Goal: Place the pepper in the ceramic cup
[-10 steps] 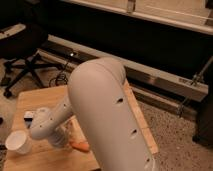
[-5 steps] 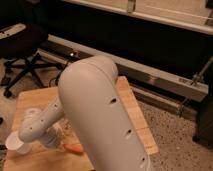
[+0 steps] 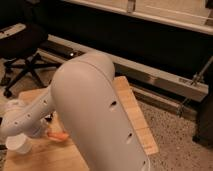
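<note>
Camera view: at far left the white ceramic cup (image 3: 19, 145) stands on the wooden table (image 3: 131, 112). Right of the cup, the gripper (image 3: 50, 127), largely hidden behind the robot's arm (image 3: 95, 110), is pressed together, apparently pinching the pepper (image 3: 58, 135), whose orange end shows near the cup. Best to bring the pepper over the cup's mouth, tip down, before releasing. Since half a second ago, arm and pepper have shifted left, nearer the cup

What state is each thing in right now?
Ceramic cup: upright, no pepper in it.
Pepper: roughly level, just right of the cup, outside it.
End effector: shut, at the pepper's left end, apparently gripping it.
</note>
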